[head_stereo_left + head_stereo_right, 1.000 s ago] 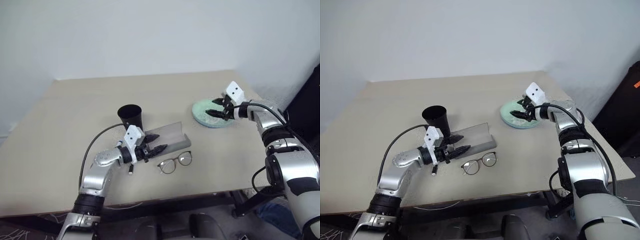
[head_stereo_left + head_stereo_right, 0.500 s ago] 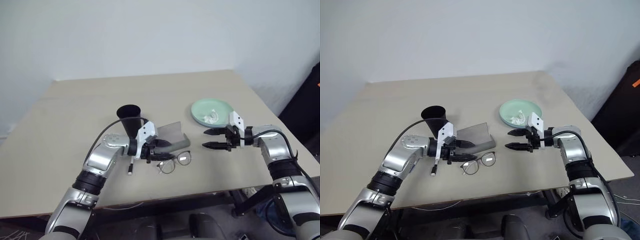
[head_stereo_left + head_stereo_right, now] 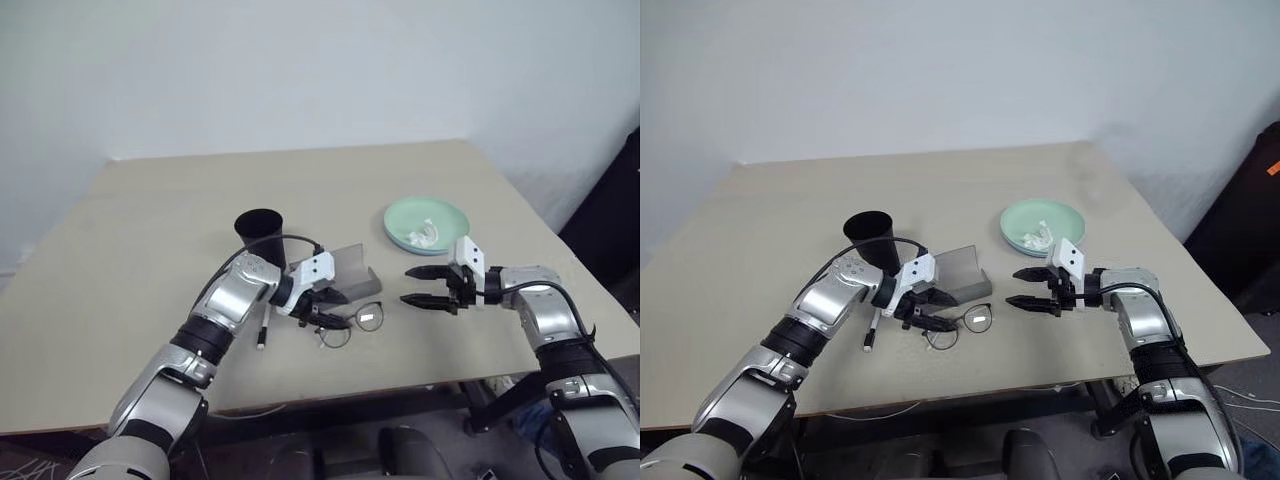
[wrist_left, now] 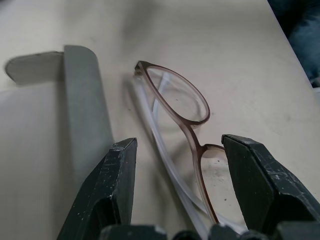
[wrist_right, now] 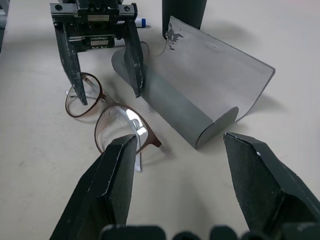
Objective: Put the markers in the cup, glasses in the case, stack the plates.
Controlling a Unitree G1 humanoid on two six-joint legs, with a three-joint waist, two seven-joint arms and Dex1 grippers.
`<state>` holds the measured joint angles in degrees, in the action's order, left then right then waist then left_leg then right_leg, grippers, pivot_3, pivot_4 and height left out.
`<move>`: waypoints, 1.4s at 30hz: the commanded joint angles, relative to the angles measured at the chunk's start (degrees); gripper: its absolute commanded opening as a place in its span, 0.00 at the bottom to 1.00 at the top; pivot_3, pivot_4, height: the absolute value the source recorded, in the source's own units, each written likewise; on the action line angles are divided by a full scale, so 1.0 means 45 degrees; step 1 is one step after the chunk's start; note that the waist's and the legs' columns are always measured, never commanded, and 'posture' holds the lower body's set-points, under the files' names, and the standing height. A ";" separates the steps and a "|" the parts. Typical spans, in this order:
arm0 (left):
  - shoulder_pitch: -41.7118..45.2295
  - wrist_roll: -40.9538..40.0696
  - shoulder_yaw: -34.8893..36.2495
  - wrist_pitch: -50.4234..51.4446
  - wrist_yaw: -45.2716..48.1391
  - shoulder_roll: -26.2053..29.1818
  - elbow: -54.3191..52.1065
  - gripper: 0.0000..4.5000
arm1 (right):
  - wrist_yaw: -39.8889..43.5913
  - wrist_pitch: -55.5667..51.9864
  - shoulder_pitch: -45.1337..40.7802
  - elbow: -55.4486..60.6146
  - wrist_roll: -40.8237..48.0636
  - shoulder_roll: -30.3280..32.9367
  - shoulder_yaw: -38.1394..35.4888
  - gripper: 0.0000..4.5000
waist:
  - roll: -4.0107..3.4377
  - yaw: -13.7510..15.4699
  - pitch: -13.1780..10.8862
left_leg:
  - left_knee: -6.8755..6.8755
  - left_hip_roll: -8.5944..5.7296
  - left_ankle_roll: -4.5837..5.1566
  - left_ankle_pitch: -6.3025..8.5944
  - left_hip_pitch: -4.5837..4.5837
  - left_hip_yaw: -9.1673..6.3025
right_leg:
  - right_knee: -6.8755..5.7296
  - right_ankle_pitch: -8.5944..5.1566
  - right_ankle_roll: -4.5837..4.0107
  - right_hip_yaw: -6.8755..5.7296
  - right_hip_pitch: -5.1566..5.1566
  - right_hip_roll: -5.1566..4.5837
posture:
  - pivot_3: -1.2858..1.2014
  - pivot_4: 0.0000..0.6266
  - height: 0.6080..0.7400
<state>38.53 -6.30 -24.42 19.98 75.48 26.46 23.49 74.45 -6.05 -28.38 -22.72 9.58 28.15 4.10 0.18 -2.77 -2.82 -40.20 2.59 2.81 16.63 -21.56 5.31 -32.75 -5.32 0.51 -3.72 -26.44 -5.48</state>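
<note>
Beige table [image 3: 150, 260] bears cup [image 3: 262, 234], case [image 3: 350, 275] (open), glasses [image 3: 352, 325], plates [image 3: 425, 226], perhaps markers.

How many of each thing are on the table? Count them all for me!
Cup: 1
Glasses case: 1
Glasses: 1
Markers: 2 lying on the table
Plates: 2, green stacked on blue
White scrap: 1
Total: 8
</note>
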 commanded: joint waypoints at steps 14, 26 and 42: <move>0.1125 0.0688 -0.0159 -0.0444 0.0781 -0.0634 0.1060 0.63 | -0.1115 0.0471 0.0408 0.0687 0.0262 -0.0202 0.0006 0.66 | 0.0005 0.0003 -0.0002 | -0.0012 -0.0001 0.0003 0.0001 -0.0006 -0.0006 | 0.0000 0.0000 0.0000 0.0001 0.0000 0.0000 | 0.52 0.00 0.94; 0.0907 0.0829 -0.0144 -0.0463 0.0913 -0.0773 0.0797 0.06 | -0.1272 0.0621 0.0399 0.0547 0.0259 -0.0044 0.0078 0.67 | 0.0009 0.0011 0.0000 | -0.0016 -0.0002 0.0003 0.0000 0.0002 -0.0008 | -0.0002 -0.0001 0.0000 0.0003 0.0012 -0.0001 | 0.52 0.00 0.94; 0.1894 -0.0695 0.1698 0.0349 0.0643 -0.0962 0.0095 0.06 | -0.1197 0.1038 -0.0133 -0.0173 0.0082 0.0056 0.0275 0.67 | 0.0012 0.0007 -0.0002 | -0.0034 -0.0003 0.0007 -0.0002 -0.0008 -0.0019 | -0.0003 -0.0001 0.0000 0.0005 0.0010 0.0005 | 0.52 0.00 0.94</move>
<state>44.74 -7.77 -19.06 21.33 78.73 22.21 25.59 68.93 -2.35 -27.10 -24.20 9.34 27.88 5.88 0.23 -2.74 -2.83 -40.35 2.57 2.84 16.62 -21.60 5.21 -32.77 -5.32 0.51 -3.69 -26.40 -5.45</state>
